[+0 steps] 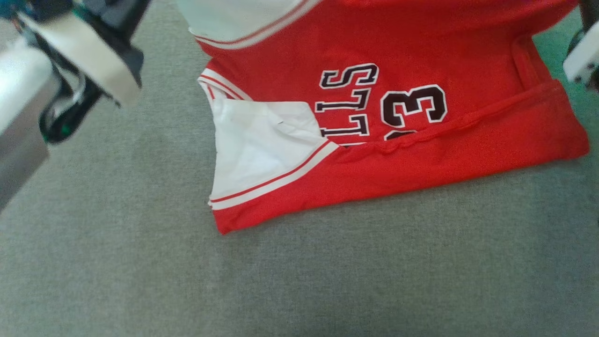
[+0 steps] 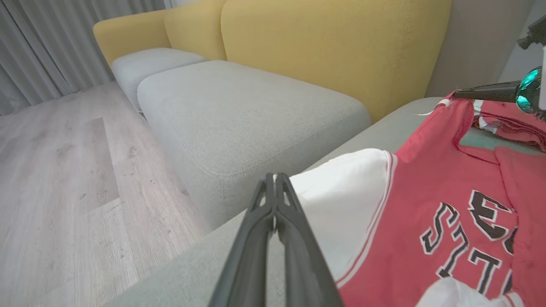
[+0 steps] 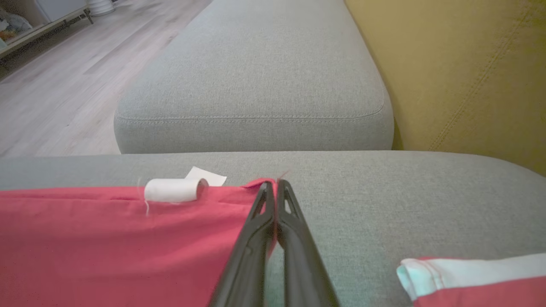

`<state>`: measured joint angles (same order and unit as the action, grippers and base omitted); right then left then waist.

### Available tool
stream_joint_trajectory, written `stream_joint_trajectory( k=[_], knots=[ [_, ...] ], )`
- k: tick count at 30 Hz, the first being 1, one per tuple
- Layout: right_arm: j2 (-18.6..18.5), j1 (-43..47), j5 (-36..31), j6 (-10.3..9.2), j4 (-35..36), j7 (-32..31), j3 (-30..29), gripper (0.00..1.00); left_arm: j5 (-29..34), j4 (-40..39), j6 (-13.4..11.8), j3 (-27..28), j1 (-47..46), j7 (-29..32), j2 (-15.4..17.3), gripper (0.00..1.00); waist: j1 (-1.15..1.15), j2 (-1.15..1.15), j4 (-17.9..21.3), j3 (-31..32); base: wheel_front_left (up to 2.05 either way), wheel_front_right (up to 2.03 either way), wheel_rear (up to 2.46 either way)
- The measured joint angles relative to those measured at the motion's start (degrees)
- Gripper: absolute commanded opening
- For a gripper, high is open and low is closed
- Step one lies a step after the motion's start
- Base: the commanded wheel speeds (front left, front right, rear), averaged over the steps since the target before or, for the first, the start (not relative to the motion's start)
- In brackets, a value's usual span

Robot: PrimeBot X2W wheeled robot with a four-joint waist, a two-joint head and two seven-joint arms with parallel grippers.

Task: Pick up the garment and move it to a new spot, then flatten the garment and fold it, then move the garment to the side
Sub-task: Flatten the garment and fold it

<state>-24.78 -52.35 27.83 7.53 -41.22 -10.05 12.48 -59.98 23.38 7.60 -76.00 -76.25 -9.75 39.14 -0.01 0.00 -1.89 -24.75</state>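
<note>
Pinching the shirt point(image 1: 421, 154), jaws pressed tight on cloth: left gripper point(image 2: 275, 175) at a white edge, right gripper point(image 3: 276, 182) at a red corner. Looks soft, light, floppy; best held by corners.

Broad grey fabric seat cushion point(image 1: 117, 262), flat and even. Spread directly on it, toward the far right: a red garment point(image 1: 421, 164) with white sleeves, red-and-white trim, black lettering and a number. Near hem doubled over into a long band, running from the near left corner out to the right. One white sleeve at the garment's left, lying flat against the grey. Butted up against another grey cushion point(image 3: 256, 76); yellow backrest point(image 3: 469, 76) alongside.
</note>
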Motion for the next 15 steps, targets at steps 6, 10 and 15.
stream_joint_trajectory(
  k=[6,10,15],
  knots=[
    [-1.72,5.73,0.33,0.01,1.67,-0.36,-1.32,0.0,-1.0,-6.94,0.0,-0.02,5.22,-1.62,3.5,0.0,0.0,0.0,-1.74,1.56,0.0,0.0,0.0],
    [-2.67,8.98,0.31,0.0,2.2,-0.57,-3.08,0.0,-1.14,-11.04,0.0,-0.02,8.61,-2.53,5.12,0.0,0.0,0.0,-2.89,2.34,0.0,0.0,0.0],
    [-2.96,12.77,0.31,0.0,3.77,-0.66,-5.6,0.0,-0.97,-14.96,-0.6,-0.03,14.29,-3.03,6.49,0.0,0.0,0.0,-3.9,3.0,0.0,0.0,0.0]
  ],
)
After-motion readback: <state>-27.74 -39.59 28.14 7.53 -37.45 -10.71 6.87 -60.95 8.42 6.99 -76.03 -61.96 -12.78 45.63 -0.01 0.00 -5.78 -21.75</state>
